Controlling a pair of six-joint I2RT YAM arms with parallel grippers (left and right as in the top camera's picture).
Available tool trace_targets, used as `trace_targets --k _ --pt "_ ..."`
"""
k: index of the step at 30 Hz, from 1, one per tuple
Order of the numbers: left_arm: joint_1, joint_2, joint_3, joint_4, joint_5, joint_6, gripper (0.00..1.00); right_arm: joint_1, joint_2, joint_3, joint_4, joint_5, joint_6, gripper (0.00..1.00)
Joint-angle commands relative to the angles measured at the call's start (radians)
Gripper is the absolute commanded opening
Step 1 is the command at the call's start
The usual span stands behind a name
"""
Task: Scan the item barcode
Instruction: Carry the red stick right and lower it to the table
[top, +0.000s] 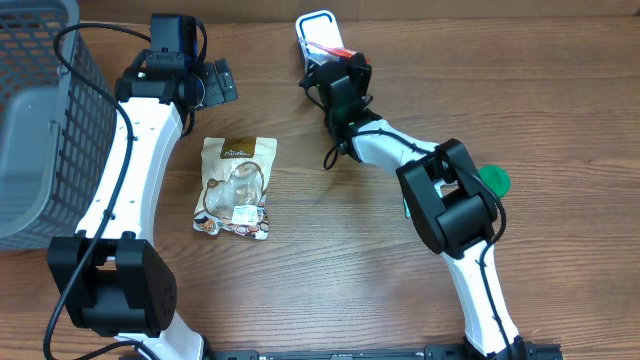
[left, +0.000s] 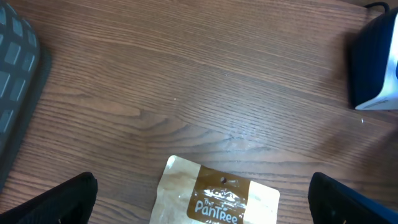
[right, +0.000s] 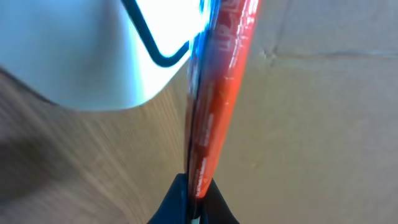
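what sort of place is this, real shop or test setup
Probably a lab's mock checkout: a white barcode scanner, a grey basket and a snack pouch on a wooden table, with the right gripper holding a red packet.

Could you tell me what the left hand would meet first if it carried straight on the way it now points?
The left hand would most likely meet the top edge of the snack bag lying between its open fingers, or the bare table just beyond; depth is unclear.
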Motion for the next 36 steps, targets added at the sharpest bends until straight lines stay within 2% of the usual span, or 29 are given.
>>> trace_targets --k 1,5,6,11,15,17,20,26,34,36 --pt "0.005 -0.001 0.005 0.000 -0.010 0.016 1.00 0.025 -0.194 0.031 -0.103 0.003 0.237 0.03" --pt "0.005 -0.001 0.005 0.000 -0.010 0.016 1.00 0.027 -0.342 0.031 -0.421 -0.089 0.528 0.03" --pt "0.005 -0.001 0.005 0.000 -0.010 0.016 1.00 0.027 -0.403 0.031 -0.571 -0.156 0.658 0.03" --pt "0.005 -0.001 0.005 0.000 -0.010 0.016 1.00 -0.002 -0.536 0.031 -0.978 -0.412 1.012 0.03" --pt "0.005 -0.001 0.005 0.000 -0.010 0.016 1.00 -0.063 -0.559 0.029 -1.287 -0.653 1.192 0.03" --pt "0.005 -0.001 0.005 0.000 -0.010 0.016 1.00 -0.101 -0.555 0.001 -1.398 -0.784 1.214 0.03" --pt "0.005 -0.001 0.005 0.000 -0.010 0.016 1.00 -0.150 -0.555 -0.082 -1.448 -0.886 1.215 0.04" --pt "0.005 -0.001 0.005 0.000 -0.010 0.016 1.00 -0.228 -0.555 -0.272 -1.366 -0.890 1.267 0.04" --pt "0.005 -0.001 0.005 0.000 -0.010 0.016 1.00 -0.249 -0.555 -0.370 -1.313 -0.842 1.269 0.04" --pt "0.005 -0.001 0.005 0.000 -0.010 0.016 1.00 -0.249 -0.555 -0.383 -1.309 -0.786 1.316 0.04"
